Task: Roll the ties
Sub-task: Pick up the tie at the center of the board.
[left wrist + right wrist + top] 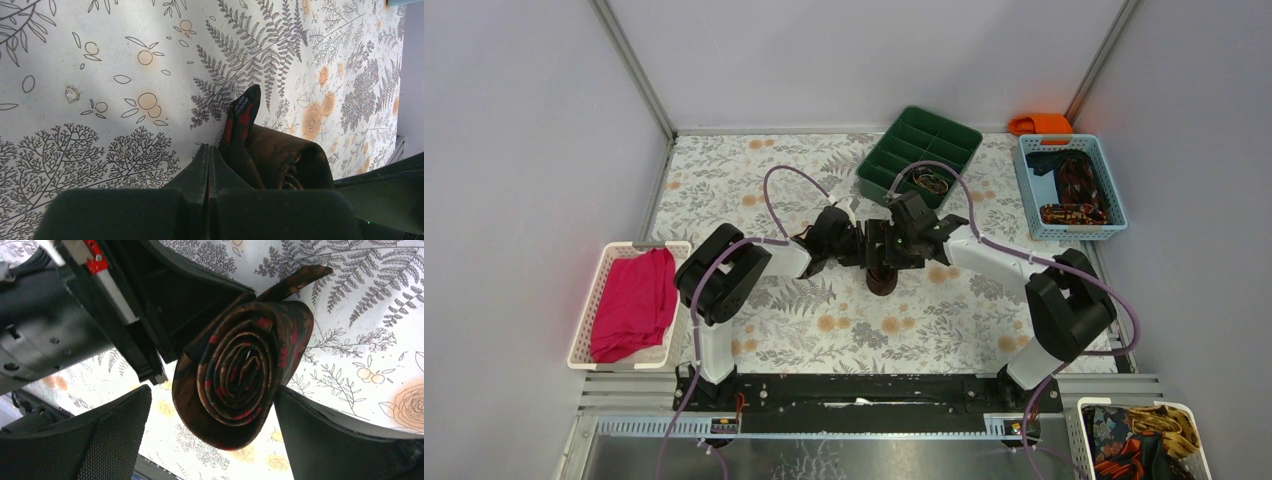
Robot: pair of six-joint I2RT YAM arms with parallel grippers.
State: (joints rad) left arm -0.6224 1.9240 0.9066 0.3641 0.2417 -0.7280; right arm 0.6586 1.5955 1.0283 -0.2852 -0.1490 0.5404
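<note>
Lettering is found only on a small label [243, 105] sewn to the red-and-black tail of the rolled tie [240, 385], and it is too small to be read. The tie is seen at the middle of the table [824, 330], and in the top view most of it is covered by the two hands, so that only a dark round edge is shown beneath them. In the left wrist view the roll is largely hidden behind the left hand [209, 150], whose fingers are pressed together along a thin seam. The roll is laid against the side of one finger, and whether any fabric is caught in the seam cannot be made out. The right hand [212, 390] is held spread, with the roll between its fingers and close against the one on the right of that view. The coil is viewed end-on there, its spiral turned toward the camera and its axis set roughly upright from the table, while the pointed loose end is directed away toward the upper right. Further ties [1074, 190] are heaped in a blue basket [1072, 233] at the far right, their patterns blurred, and a white basket [1124, 403] of fabrics is cut off by the bottom corner.
</note>
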